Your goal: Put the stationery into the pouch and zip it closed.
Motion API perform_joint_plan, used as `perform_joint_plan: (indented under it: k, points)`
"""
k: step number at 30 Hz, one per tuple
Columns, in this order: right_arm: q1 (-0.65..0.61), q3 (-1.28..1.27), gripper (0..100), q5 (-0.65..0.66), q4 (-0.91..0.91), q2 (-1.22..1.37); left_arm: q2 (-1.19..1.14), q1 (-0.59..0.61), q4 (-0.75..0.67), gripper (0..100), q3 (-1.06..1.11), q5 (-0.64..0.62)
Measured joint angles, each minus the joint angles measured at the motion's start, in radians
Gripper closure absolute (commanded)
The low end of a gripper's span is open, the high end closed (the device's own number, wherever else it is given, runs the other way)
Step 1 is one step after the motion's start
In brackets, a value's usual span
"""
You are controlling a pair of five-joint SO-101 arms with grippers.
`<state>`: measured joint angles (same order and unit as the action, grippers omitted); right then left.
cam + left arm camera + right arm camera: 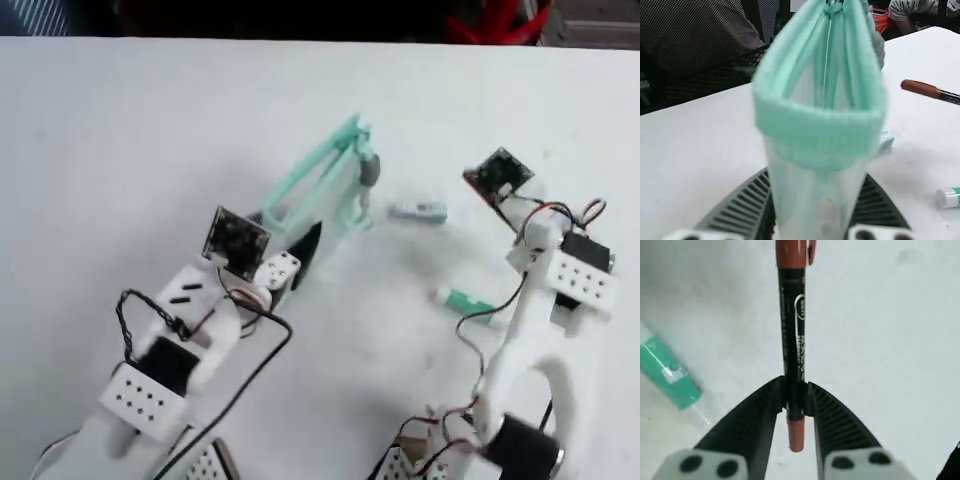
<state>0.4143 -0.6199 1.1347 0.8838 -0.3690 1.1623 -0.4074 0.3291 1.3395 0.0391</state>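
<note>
Pouch [820,120] is pinched at its near end in the left gripper [816,200], with the jaws pressed against it from either side. From there it runs straight out ahead of the fingers, standing on edge on the table [150,130]. Its mint-rimmed mouth gapes open and the zip pull is at the far end. Farther out, past the pouch and on the side toward the other arm, a small pale-blue piece [885,141], possibly an eraser, lies flat just beside the pouch's far end.

The right gripper [795,390] is clamped on a pen [791,315] close to the tail. A short brown stub shows behind the fingertips, while the black barrel and brown cap stick out well ahead of them. The cap end points toward the pouch but is well apart from it. Beside this gripper, off to one side of the pen and not touching it, a green stick [667,372] lies on the table between the two arms.
</note>
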Motion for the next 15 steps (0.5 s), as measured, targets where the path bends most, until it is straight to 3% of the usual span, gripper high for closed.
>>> perform_joint_plan:
  k: [7,15]
  points:
    - [-0.199,0.13,98.1,-0.502,0.094,-0.273,0.0,0.0,0.0,82,0.0,0.0]
    - [-0.64,0.488,98.1,-0.907,0.242,-0.419,0.0,0.0,0.0,82,0.0,0.0]
